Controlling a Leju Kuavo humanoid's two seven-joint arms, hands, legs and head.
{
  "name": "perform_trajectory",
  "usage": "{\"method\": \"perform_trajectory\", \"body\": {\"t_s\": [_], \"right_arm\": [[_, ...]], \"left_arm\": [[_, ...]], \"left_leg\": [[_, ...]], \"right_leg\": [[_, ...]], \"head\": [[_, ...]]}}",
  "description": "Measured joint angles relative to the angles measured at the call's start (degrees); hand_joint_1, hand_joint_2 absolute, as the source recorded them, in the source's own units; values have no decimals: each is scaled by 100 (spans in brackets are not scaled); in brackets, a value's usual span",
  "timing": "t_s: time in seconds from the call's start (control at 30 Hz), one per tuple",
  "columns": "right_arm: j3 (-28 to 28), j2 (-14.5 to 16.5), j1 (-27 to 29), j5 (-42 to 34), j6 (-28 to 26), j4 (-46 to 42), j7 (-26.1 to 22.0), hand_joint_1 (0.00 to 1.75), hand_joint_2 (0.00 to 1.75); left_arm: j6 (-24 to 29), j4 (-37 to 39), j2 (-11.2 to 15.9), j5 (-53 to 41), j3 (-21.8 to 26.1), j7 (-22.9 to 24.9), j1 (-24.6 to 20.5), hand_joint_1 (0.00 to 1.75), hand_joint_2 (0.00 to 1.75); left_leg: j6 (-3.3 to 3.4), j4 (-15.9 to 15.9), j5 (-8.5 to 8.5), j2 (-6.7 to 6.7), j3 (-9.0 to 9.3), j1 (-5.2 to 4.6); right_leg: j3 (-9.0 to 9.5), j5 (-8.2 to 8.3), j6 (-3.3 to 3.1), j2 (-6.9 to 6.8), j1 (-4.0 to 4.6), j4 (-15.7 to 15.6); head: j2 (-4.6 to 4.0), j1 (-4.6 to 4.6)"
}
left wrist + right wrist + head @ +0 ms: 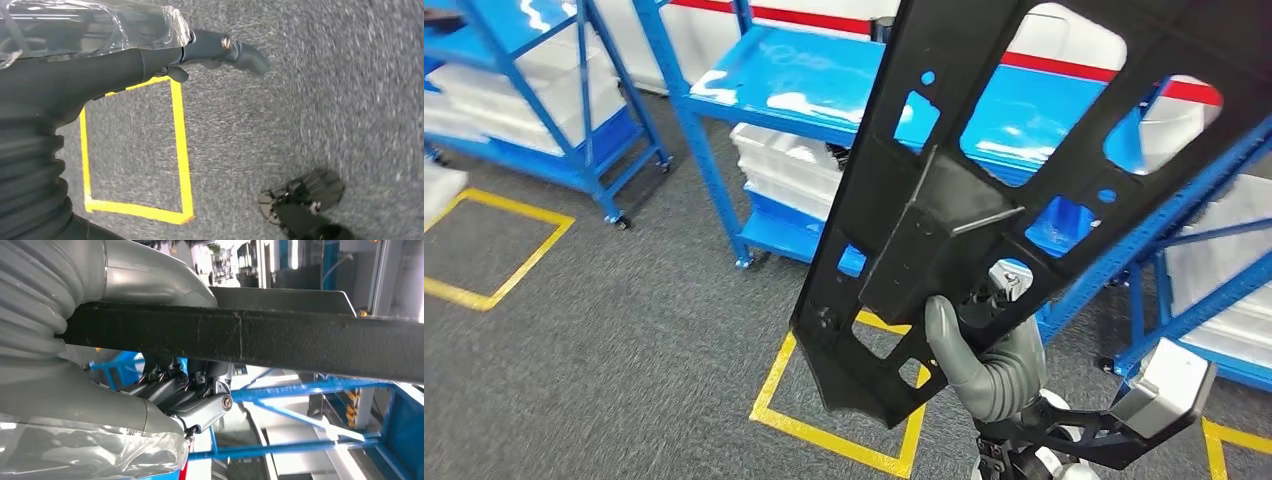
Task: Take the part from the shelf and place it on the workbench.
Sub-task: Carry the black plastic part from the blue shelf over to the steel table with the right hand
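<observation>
- Currently, the right hand [984, 345] grips the black part [984, 170] by its lower edge, thumb over one face and fingers [175, 390] curled beneath, carrying it tilted upward above the floor [604, 330].
- Left hand [220, 50] hangs with nothing in it, fingers loosely apart.
- Blue shelf [774, 85] stands beyond; placement not yet done.

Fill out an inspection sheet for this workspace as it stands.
Surface: grey carpet floor with yellow tape squares; no workbench seen.
Job's things: black part, long, flat, with cut-outs, carried off the shelf.
Clutter: white bins on the lower shelf.
Robot hands: right robot hand grips the part's lower end; left robot hand hangs above the floor, holding nothing.
Cables: nothing seen.
Surroundings: blue shelves, wall with red stripe.
</observation>
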Motion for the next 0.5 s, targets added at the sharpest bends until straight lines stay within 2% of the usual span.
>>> {"method": "perform_trajectory", "body": {"t_s": [0.03, 0.07, 0.1, 0.13, 0.17, 0.23, 0.27, 0.3, 0.37, 0.4, 0.43, 0.5], "right_arm": [[-1, -3, 16, 4, -4, -4, 2, 175, 175], [-1, -8, 30, 8, -4, -4, 13, 175, 175], [-1, -15, 38, 13, -4, -4, 32, 175, 175], [-1, -24, 42, 24, -4, -5, 60, 175, 175], [-1, -33, 42, 44, -5, -14, 98, 175, 175], [-1, -59, 40, 115, -16, -53, 202, 175, 175], [-1, -71, 40, 153, -25, -86, 263, 175, 175], [-1, -87, 37, 189, -36, -119, 322, 175, 175], [0, -113, 21, 235, -56, -187, 426, 175, 175], [1, -124, 9, 257, -66, -223, 471, 175, 175], [1, -129, 3, 281, -82, -262, 508, 175, 175], [2, -142, 15, 342, -124, -338, 568, 175, 175]], "left_arm": [[-4, 0, -1, 5, -4, 8, -8, 0, 175], [-7, 0, -2, 16, -10, 14, -9, 0, 175], [-10, 0, -5, 32, -17, 16, -3, 0, 175], [-13, 0, -12, 51, -23, 12, 5, 0, 175], [-15, 0, -22, 66, -28, -3, 10, 0, 175], [-20, 0, -50, 78, -32, -36, 3, 0, 175], [-23, 0, -64, 77, -34, -47, -5, 0, 175], [-28, 0, -78, 77, -36, -49, -5, 0, 175], [-39, 0, -105, 76, -40, -43, 18, 0, 175], [-45, 0, -128, 74, -43, -38, 34, 0, 175], [-52, 0, -151, 73, -46, -34, 36, 0, 175], [-65, 0, -200, 65, -55, -31, 16, 0, 175]], "left_leg": [[11, 3, 1, -71, -1, -2], [15, 5, 0, -153, 0, -5], [15, 8, 0, -235, 4, -7], [13, 14, -2, -317, 10, -4], [3, 27, -8, -405, 17, 4], [-39, 84, -35, -575, -8, 18], [-70, 113, -43, -649, -40, 24], [-100, 129, -43, -711, -77, 29], [-156, 128, -27, -791, -129, 50], [-182, 159, -49, -705, -154, 48], [-207, 283, -122, -551, -216, 39], [-252, 918, -441, -181, -522, 24]], "right_leg": [[-203, -188, 3, 84, 0, 429], [-370, -295, 8, 122, -1, 761], [-447, -282, 9, 134, -2, 888], [-409, -152, 8, 140, -5, 774], [-263, 71, 9, 183, -14, 431], [98, 435, 6, 451, -53, -383], [205, 520, -1, 567, -65, -641], [242, 526, -15, 635, -63, -741], [229, 534, -73, 538, -43, -750], [232, 542, -105, 476, -43, -759], [235, 548, -141, 404, -47, -768], [245, 541, -188, 245, -43, -778]], "head": [[1, 8], [0, 14], [0, 15], [0, 16], [0, 17], [-1, 16], [-1, 16], [-1, 15], [1, 15], [1, 11], [1, 0], [0, -25]]}}
